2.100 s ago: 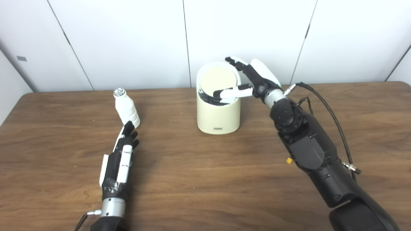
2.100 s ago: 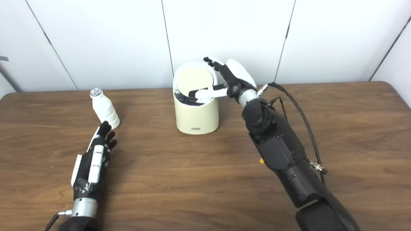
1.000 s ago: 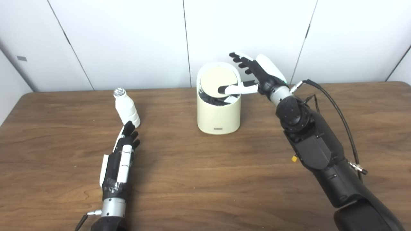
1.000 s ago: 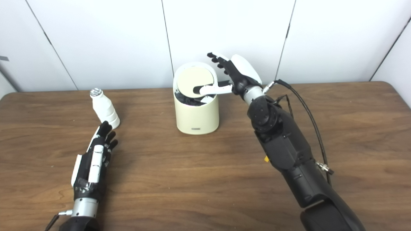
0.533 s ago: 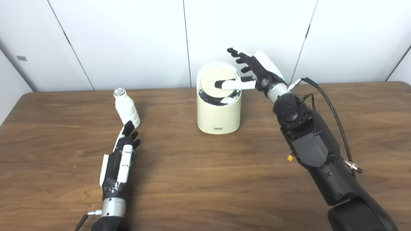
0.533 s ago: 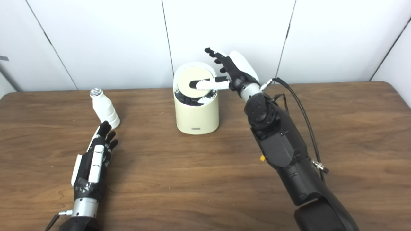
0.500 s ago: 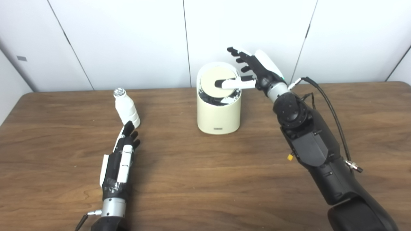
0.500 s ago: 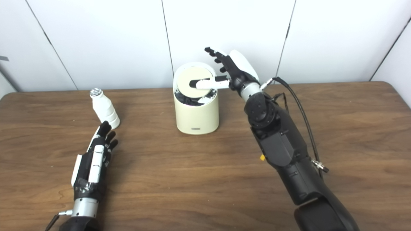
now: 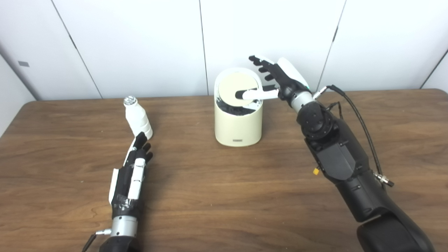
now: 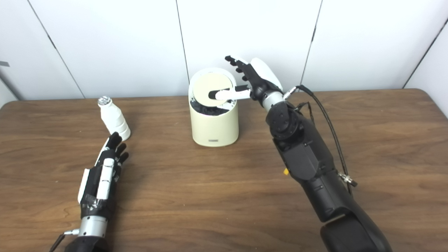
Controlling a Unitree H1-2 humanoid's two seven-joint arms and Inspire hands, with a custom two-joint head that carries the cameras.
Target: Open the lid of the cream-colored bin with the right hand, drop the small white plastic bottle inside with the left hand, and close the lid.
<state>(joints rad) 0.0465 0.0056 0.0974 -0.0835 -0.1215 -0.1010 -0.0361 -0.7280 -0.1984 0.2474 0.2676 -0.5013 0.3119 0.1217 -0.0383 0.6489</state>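
Looking down and forward from head height, side by side, over the desk (image 9: pixel 224 196) toward the white wall panels (image 9: pixel 140 45). Sitting at middling range. Sharing nearly everything: bin (image 10: pixel 214 119), bottle (image 9: pixel 138 117), both arms, with the right eye view shifting things leftward.

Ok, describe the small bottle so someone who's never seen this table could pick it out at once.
On the brown wooden table, look left of the cream-colored bin, toward the far edge. The small white plastic bottle stands just beyond the fingers of the left hand. It is ribbed, narrows upward and has a silvery cap.
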